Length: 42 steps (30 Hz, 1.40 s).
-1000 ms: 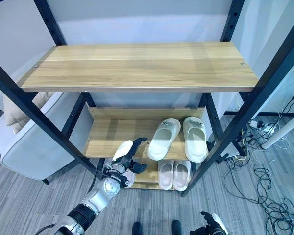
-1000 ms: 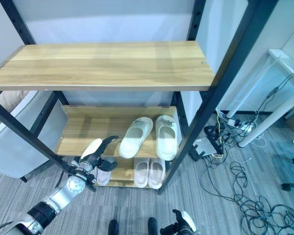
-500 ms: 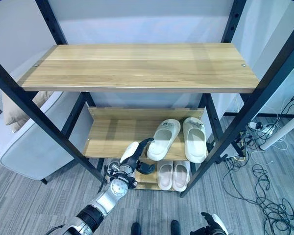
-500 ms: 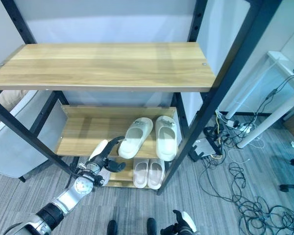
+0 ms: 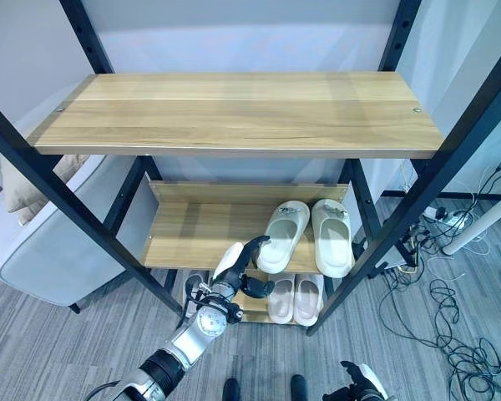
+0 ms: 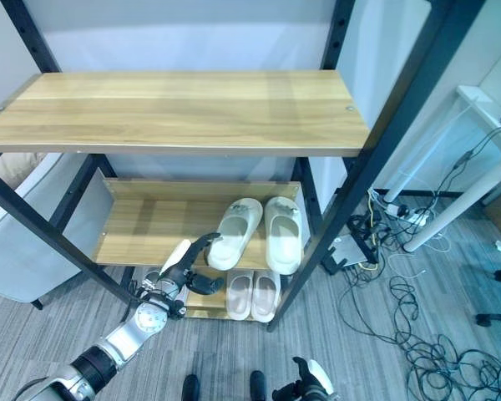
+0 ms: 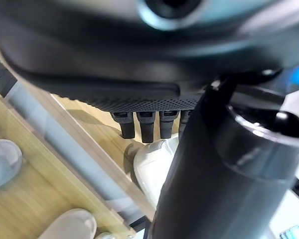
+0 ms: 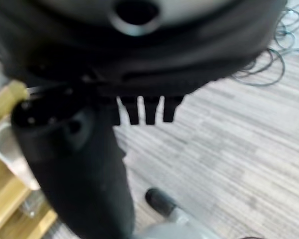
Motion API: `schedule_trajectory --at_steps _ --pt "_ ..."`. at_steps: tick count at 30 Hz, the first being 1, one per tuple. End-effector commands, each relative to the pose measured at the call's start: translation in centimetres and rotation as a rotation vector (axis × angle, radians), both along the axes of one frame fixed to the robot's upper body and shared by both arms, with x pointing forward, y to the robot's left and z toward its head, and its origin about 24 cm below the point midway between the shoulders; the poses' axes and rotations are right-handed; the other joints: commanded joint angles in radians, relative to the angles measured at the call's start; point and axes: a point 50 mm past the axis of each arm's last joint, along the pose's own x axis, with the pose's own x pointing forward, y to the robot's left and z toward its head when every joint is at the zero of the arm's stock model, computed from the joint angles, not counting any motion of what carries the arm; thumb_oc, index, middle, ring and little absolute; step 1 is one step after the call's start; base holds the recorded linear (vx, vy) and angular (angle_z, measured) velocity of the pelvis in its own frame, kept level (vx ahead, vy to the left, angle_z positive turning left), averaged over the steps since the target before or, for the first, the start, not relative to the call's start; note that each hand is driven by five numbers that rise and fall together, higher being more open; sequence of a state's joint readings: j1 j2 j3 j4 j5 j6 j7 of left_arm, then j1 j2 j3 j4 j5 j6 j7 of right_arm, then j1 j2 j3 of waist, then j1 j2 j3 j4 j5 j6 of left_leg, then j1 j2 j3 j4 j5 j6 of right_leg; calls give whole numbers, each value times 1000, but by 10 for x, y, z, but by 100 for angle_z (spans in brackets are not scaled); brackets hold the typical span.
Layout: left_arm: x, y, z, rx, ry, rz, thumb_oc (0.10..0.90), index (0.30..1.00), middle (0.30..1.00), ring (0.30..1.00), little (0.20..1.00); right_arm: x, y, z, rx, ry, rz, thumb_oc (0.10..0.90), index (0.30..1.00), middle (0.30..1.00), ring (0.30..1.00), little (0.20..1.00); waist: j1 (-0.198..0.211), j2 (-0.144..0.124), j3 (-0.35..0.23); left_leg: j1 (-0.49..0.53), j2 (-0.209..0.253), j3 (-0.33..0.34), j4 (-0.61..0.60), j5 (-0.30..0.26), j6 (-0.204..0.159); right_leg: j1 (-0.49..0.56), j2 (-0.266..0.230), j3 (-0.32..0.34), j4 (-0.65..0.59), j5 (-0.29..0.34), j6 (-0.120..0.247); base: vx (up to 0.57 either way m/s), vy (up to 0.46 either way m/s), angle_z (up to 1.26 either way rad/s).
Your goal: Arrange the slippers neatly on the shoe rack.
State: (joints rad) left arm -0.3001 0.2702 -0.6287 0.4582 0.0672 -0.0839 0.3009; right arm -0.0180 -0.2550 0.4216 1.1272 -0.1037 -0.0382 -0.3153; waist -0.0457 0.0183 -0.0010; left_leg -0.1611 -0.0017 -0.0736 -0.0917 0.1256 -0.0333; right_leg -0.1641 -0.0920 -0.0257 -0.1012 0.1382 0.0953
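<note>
A black-framed shoe rack [image 5: 451, 154] with wooden shelves fills the centre of the frame; its top shelf [image 5: 234, 113] is bare wood; on the middle shelf [image 5: 184, 234], right of centre, lie two cream slippers; the left slipper [image 5: 282, 225] is angled, its heel swung toward the lower left and its toe toward the other; the right slipper [image 5: 331, 236] lies straighter, toe toward the back, the two close at the toes. On the bottom shelf [image 5: 252, 307], lower centre of the frame, a smaller pair of pale slippers [image 5: 296, 298] sits side by side, and a further grey slipper [image 5: 194, 285] shows partly at the shelf's left end behind the arm.

The left robot hand [image 5: 238, 274] is at lower centre, in front of the middle shelf's front edge; its fingers [image 5: 255, 247] are stretched open and reach up to the heel of the angled slipper, at or just short of touching it, gripping nothing; the black thumb stands apart to the lower right. The right robot hand [image 5: 361, 386] sits at the bottom edge, right of centre, over the grey floor [image 5: 50, 342]; its wrist view shows straight, relaxed fingers [image 8: 144, 110], empty. A grey armchair [image 5: 58, 242] stands at the left; cables [image 5: 459, 326] lie tangled at lower right.
</note>
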Motion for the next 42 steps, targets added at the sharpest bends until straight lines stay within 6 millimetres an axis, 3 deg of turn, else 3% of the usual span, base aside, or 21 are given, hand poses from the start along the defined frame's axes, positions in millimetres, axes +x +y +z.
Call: schedule_trajectory --at_steps 1,20,28,42 --pt "31 -35 45 -91 -166 -79 800 900 900 900 900 19 -9 9 -51 -82 21 800 900 900 900 900 -7 15 6 -28 -27 30 4 -92 17 9 7 -34 14 -149 33 0 0 0" --pt "28 -52 44 -148 -118 -119 800 900 900 900 900 28 -5 12 -60 -110 51 800 900 900 900 900 -18 8 17 -19 -19 33 4 -98 16 14 18 -29 14 -158 25 1 -2 0" --pt "27 -58 54 -187 -150 -133 800 900 900 900 900 31 -4 14 -77 -126 71 800 900 900 900 900 -15 9 23 -11 -17 28 4 -99 16 24 20 -36 14 -162 22 0 0 0" --pt "23 -67 48 -177 -122 -167 800 900 900 900 900 49 -3 23 -90 -202 74 800 900 900 900 900 -22 10 25 -1 -9 29 4 -99 13 33 28 -34 14 -166 15 1 -13 0"
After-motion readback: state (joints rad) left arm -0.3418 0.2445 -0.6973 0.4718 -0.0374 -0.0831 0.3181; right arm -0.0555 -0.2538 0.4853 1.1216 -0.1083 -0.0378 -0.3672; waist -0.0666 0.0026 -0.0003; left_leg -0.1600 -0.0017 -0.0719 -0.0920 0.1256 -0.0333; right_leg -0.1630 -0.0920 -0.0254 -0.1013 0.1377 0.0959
